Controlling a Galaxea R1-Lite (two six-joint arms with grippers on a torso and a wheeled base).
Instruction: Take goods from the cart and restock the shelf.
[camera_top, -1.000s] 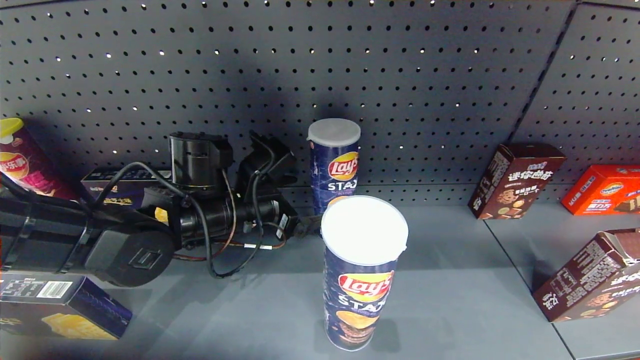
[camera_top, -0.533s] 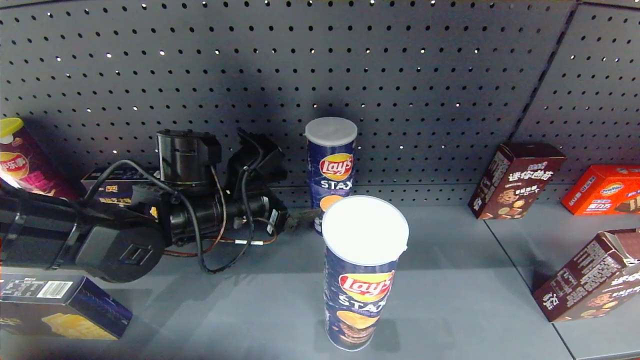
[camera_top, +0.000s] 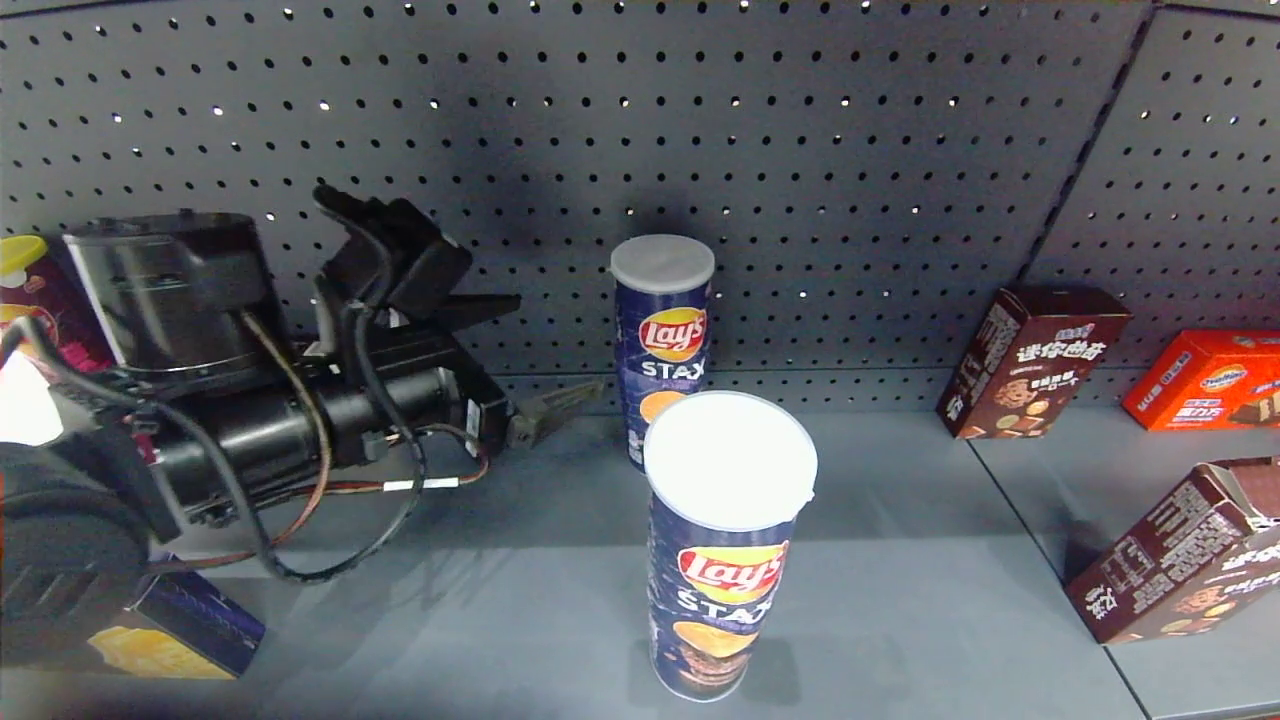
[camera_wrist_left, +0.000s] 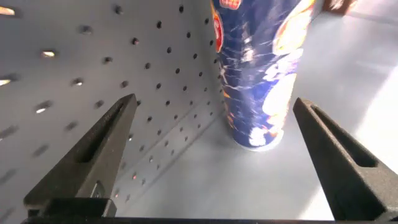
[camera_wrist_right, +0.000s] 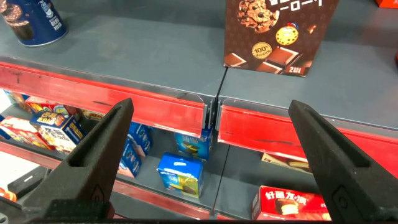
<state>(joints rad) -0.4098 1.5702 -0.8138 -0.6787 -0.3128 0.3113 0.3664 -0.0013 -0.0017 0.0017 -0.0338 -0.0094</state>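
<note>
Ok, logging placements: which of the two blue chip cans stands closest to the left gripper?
The rear can, by the pegboard; the left gripper, jaws open, is beside it. The front can stands farther forward, away from it.

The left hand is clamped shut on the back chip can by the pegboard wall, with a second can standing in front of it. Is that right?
Not quite: the left hand is open, not touching the back chip can, as the left wrist view shows. That can does stand by the pegboard wall, with the second can in front of it.
</note>
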